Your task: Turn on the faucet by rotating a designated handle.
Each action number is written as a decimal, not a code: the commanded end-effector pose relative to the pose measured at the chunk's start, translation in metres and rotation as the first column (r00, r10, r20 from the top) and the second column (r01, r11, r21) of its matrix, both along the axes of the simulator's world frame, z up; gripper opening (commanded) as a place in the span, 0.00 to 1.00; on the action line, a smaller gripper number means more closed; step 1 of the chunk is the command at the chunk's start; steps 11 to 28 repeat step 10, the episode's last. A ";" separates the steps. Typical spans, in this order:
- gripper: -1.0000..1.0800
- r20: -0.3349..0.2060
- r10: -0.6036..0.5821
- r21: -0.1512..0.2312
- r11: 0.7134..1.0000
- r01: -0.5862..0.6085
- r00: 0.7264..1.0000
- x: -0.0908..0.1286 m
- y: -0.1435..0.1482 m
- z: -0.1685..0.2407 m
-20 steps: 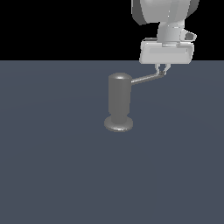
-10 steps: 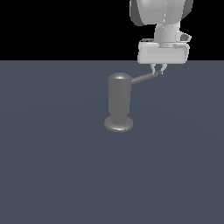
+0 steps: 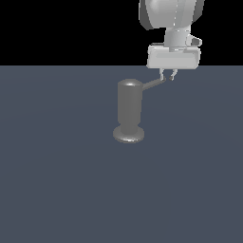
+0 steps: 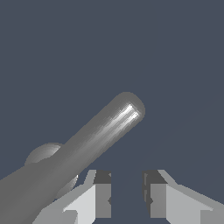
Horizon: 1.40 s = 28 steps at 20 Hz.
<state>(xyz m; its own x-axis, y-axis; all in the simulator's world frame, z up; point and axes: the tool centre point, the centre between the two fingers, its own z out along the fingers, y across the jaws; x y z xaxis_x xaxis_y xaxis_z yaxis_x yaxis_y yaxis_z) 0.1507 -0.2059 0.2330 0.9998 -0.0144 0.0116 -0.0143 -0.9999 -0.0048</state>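
Observation:
The faucet [image 3: 129, 110] is a dull grey upright cylinder on a round base, standing mid-scene in the exterior view. Its handle [image 3: 154, 84], a thin grey rod, juts from the top toward the exterior view's right. My gripper [image 3: 168, 75] hangs at the rod's tip with its fingers pointing down. In the wrist view the handle [image 4: 101, 131] runs diagonally beside one finger [image 4: 98, 196], not between the two. The gripper [image 4: 127, 196] is open by a narrow gap with nothing in it. A rounded part of the faucet [image 4: 43, 154] shows behind the rod.
The faucet stands on a flat dark blue-grey surface [image 3: 57, 190]. Above the far edge of that surface the background is black.
My gripper has shifted toward the exterior view's left, and the handle's tip has swung the same way with it. The faucet body has stayed put.

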 end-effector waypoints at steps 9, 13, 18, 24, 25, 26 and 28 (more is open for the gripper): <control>0.00 -0.011 -0.015 -0.004 1.000 0.015 1.000 0.016 -0.007 -0.014; 0.00 -0.011 -0.015 -0.004 1.000 0.015 1.000 0.016 -0.007 -0.014; 0.00 -0.011 -0.015 -0.004 1.000 0.015 1.000 0.016 -0.007 -0.014; 0.00 -0.011 -0.015 -0.004 1.000 0.015 1.000 0.016 -0.007 -0.014; 0.00 -0.011 -0.015 -0.004 1.000 0.015 1.000 0.016 -0.007 -0.014; 0.00 -0.011 -0.015 -0.004 1.000 0.015 1.000 0.016 -0.007 -0.014; 0.00 -0.011 -0.015 -0.004 1.000 0.015 1.000 0.016 -0.007 -0.014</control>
